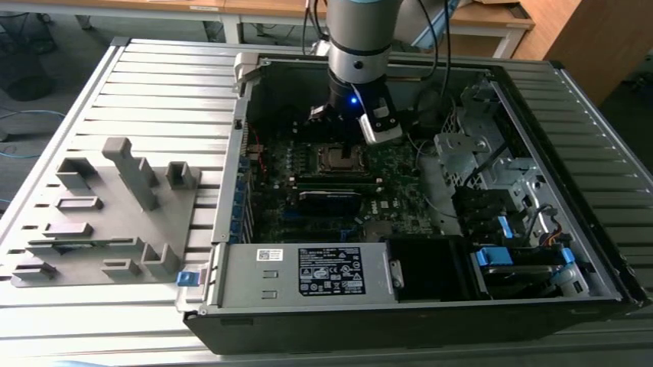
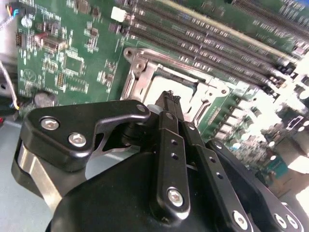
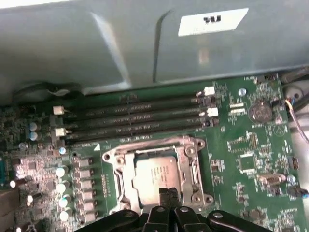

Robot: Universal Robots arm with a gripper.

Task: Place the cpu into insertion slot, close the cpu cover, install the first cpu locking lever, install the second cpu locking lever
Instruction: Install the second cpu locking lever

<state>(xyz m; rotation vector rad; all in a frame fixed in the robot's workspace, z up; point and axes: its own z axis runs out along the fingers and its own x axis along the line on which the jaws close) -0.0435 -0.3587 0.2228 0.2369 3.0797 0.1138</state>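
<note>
The arm is standing over the open computer case (image 1: 429,306), which is lying on the slatted worktop (image 1: 153,84). The gripper (image 3: 168,194) is hovering just above the insertion slot (image 1: 342,157) on the green motherboard (image 3: 241,145), at the socket's near edge.

In the first wrist view the cpu (image 3: 157,176) is already sitting in the slot, its dull silver top facing up and lying flat. The cpu cover (image 3: 193,159) is lying closed around it as a silver frame, the chip showing through the window. So placing and closing look done, as far as these pictures show.

In both wrist views the jaws are pressed together, tips meeting, with nothing gripped between them. The black fingers (image 2: 169,140) are pointing down at the socket's edge, seemingly close to the frame; whether they are touching it is not clear.

The locking levers are hard to make out: thin metal runs along the frame's sides, but whether either lever is latched cannot be told. By this judgement the work is sitting at the lever stage, with both levers probably left to secure.

The memory slots (image 3: 135,116) are lying just beside the socket, untouched.
</note>
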